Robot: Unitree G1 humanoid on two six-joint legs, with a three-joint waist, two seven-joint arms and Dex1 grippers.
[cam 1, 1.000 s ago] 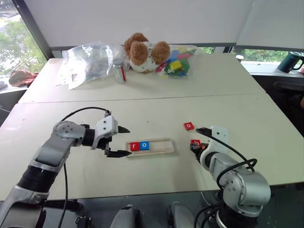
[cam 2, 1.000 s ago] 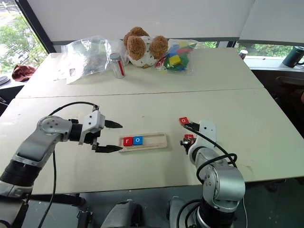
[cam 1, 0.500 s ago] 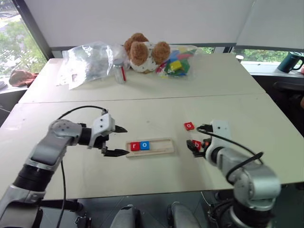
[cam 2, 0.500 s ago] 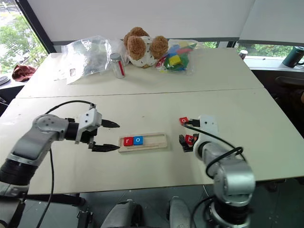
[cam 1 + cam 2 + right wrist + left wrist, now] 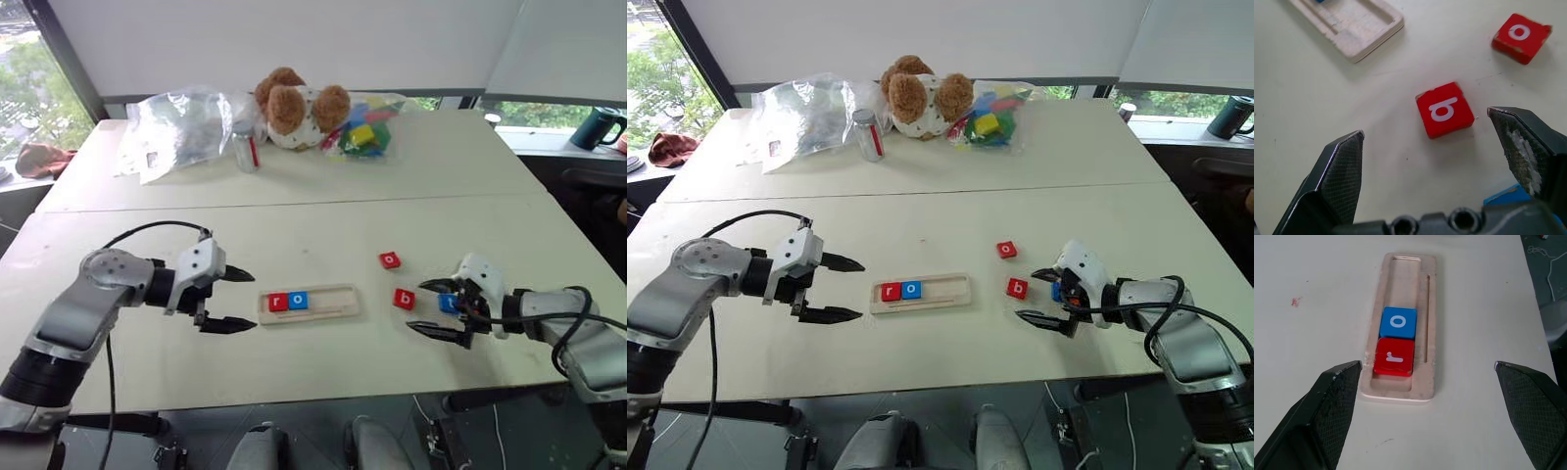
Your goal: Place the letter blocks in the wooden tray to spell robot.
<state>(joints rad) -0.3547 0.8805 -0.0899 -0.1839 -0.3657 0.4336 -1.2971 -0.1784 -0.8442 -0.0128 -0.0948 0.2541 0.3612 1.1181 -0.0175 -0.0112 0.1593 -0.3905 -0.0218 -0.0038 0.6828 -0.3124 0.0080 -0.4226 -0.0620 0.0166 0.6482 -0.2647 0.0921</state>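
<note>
- Now the wooden tray [image 5: 310, 303] holds the red r tile [image 5: 1395, 357] and blue o tile [image 5: 1398, 323]; three slots are free.
- The right gripper [image 5: 1051, 298] is spread wide and empty, right of the tray, near the red b tile [image 5: 1444, 109].
- A blue tile [image 5: 448, 304] sits under that gripper, so it might bump or grab the wrong letter.
- The left gripper [image 5: 227, 300] gapes empty, left of the tray, and could nudge it.

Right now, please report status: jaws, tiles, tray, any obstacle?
Both jaws open, empty. Wooden tray holds r and o. Red b, red o, blue tile loose by right gripper. Path clear.
</note>
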